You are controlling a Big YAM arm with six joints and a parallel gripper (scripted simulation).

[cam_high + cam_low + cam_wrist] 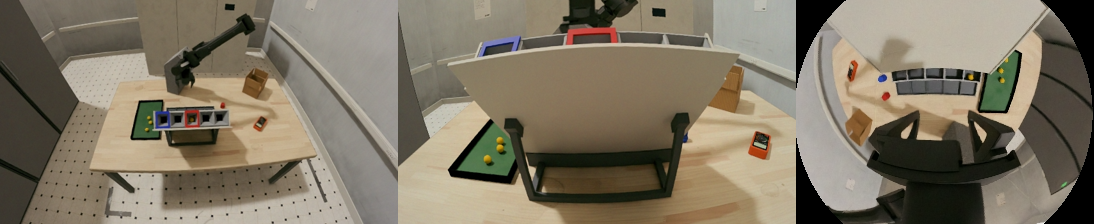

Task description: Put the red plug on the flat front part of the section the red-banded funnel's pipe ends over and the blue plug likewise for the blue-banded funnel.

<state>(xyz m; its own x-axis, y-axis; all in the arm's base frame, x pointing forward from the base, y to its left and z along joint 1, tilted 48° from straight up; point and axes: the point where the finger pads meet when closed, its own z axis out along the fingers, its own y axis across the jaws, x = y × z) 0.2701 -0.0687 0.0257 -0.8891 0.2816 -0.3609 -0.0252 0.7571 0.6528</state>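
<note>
My gripper (185, 82) (943, 113) is open and empty. It hangs over the back of the table, behind the funnel rack (224, 127). The blue-banded funnel (162, 119) (500, 45) is at the end nearest the tray. The red-banded funnel (192, 118) (592, 35) is the middle one, and a yellow marble (191, 120) shows in it. The red plug (222, 105) (885, 96) stands on the table behind the rack's right end. The blue plug (881, 78) (685, 137) stands near it. The beige cover (596, 96) hides the pipes. In the wrist view, a yellow dot (970, 76) shows at the tray end of the row of sections (932, 87).
A green tray (141, 128) (478, 157) (996, 92) left of the rack holds three yellow marbles (148, 118) (500, 140). An orange device (260, 123) (759, 144) lies to the right. A cardboard box (254, 82) (729, 93) stands at the back right. A grey slab (173, 75) stands beside my gripper.
</note>
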